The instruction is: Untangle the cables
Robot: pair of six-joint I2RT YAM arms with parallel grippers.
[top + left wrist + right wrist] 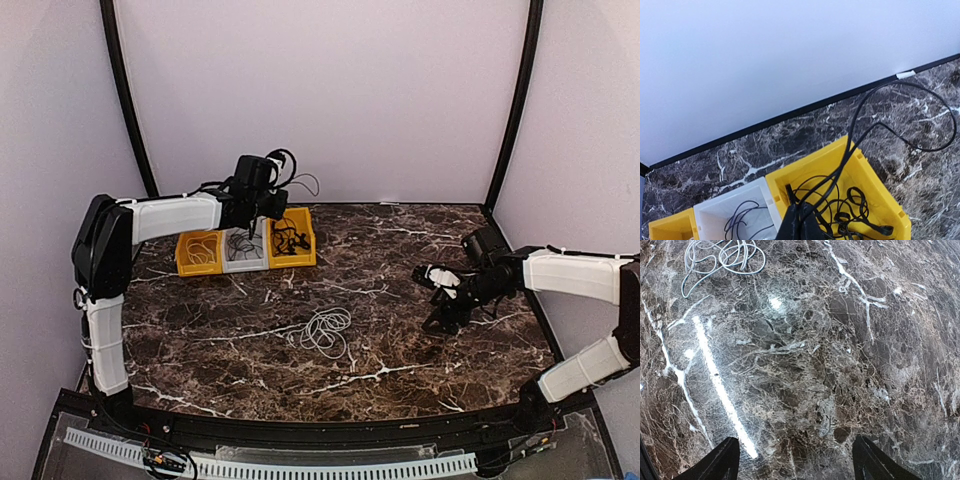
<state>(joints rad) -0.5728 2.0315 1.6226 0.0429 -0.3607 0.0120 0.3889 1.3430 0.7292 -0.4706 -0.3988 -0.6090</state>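
Note:
My left gripper hangs over the back-left bins, shut on a black cable. That cable rises out of the right yellow bin and loops wide to the right over the marble. More black cables lie tangled in that bin. A dark cable lies in the white bin. A white cable coil rests loose mid-table and also shows in the right wrist view. My right gripper hovers low over bare marble, open and holding nothing.
Three small bins stand in a row at the back left: yellow holding a pale coil, white, yellow. The back wall runs close behind them. Black frame posts rise at both back corners.

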